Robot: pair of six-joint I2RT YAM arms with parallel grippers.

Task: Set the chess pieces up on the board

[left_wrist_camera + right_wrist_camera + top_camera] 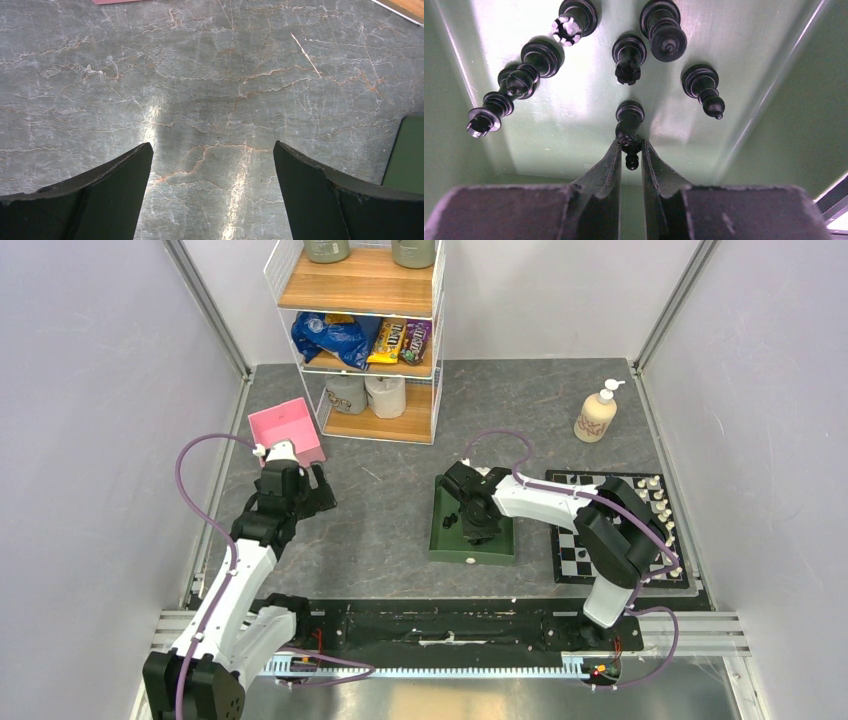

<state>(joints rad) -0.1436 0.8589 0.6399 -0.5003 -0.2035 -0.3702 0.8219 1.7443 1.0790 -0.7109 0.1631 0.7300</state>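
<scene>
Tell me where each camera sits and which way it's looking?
Top: above and behind the robot, looking down at the table, tray and board; left arm and right arm show.
Left wrist: on the left arm, facing the table; the open left end effector shows.
Right wrist: on the right arm, looking into the tray; the right end effector pinches a black piece.
Shared: top and right wrist both show the tray.

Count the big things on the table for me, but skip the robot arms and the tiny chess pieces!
green tray: 1
chessboard: 1
pump bottle: 1
pink box: 1
shelf rack: 1
Total: 5
</scene>
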